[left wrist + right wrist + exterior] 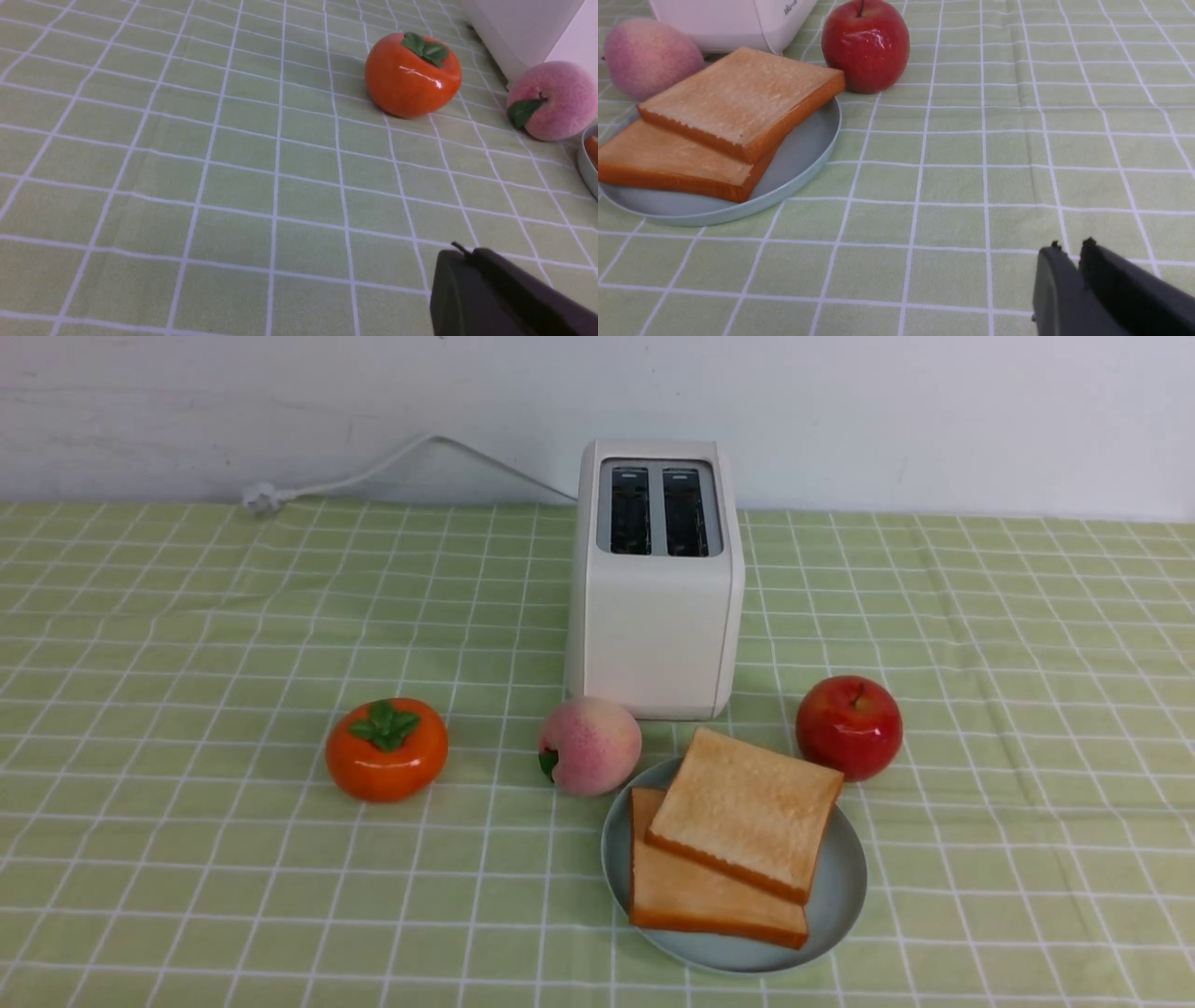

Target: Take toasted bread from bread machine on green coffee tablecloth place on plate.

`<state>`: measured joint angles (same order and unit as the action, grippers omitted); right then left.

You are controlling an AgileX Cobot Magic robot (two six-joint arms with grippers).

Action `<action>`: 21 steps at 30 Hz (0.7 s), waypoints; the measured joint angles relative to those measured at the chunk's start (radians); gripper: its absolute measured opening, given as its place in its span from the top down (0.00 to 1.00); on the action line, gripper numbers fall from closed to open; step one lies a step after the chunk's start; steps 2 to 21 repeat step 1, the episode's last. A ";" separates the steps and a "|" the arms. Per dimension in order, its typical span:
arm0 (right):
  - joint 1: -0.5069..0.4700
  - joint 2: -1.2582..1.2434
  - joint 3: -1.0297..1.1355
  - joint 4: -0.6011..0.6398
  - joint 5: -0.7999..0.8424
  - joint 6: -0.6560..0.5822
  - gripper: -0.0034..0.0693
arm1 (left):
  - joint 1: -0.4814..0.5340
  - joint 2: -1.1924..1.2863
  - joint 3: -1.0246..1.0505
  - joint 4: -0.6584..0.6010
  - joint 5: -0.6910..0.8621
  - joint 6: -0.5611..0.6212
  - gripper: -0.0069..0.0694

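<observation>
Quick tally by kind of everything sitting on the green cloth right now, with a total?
Toast slices: 2, upper slice lying on lower slice
Plate: 1
Toaster: 1
Fruit: 3, persimmon, peach, apple
Total: 7

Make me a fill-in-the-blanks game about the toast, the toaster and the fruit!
1. Both slices of toast lie on the ____.
2. The toaster slots are ____.
3. The fruit touching the plate's rim on its left is the ____.
4. The red fruit beside the plate is an ____.

Missing words: plate; empty; peach; apple
</observation>
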<state>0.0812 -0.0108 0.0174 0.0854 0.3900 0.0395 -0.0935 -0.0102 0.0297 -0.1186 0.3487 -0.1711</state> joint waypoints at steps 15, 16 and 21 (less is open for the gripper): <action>0.000 0.000 0.000 0.000 0.000 0.000 0.85 | 0.000 0.000 0.000 0.000 0.000 0.000 0.90; 0.000 0.000 0.000 0.000 0.000 0.000 0.85 | 0.000 0.000 0.000 0.000 0.000 0.000 0.90; 0.000 0.000 0.000 0.000 0.000 0.000 0.85 | 0.000 0.000 0.000 0.000 0.000 0.000 0.90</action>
